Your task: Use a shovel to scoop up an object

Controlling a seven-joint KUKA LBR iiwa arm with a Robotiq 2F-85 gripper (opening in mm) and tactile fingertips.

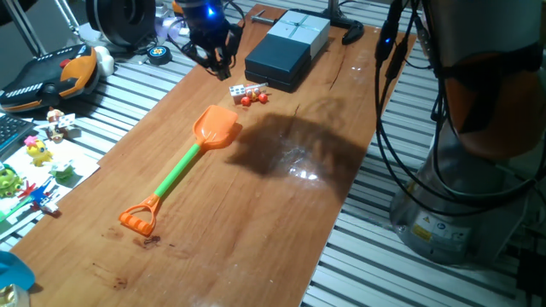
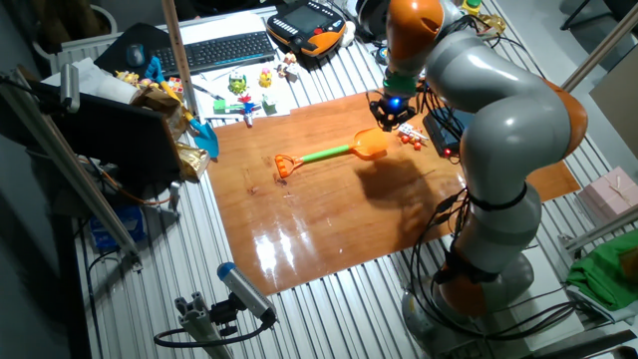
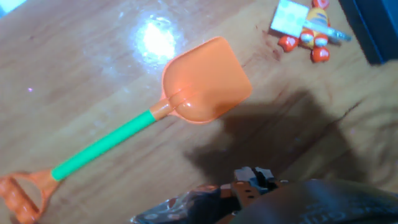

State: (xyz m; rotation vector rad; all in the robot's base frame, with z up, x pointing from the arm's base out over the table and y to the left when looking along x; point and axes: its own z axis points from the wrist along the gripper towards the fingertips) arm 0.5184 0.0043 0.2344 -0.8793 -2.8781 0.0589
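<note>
The shovel [image 1: 181,169] lies flat on the wooden table [image 1: 256,222], apart from the gripper. Its orange blade [image 1: 217,127] points to the far end and its orange loop [image 1: 139,218] to the near end. It also shows in the other fixed view [image 2: 334,152] and in the hand view [image 3: 205,84]. The small white cube [image 1: 237,89] sits just beyond the blade; it also shows in the hand view [image 3: 288,17]. My gripper [image 1: 215,60] hangs above the table, short of the cube. It holds nothing and its fingers are shut.
Tiny red pieces [image 1: 252,99] lie right beside the cube. A dark box [image 1: 286,49] stands behind them at the table's far end. Small toys [image 1: 38,153] lie on the slatted surface to the left. The arm's base [image 1: 461,196] stands to the right.
</note>
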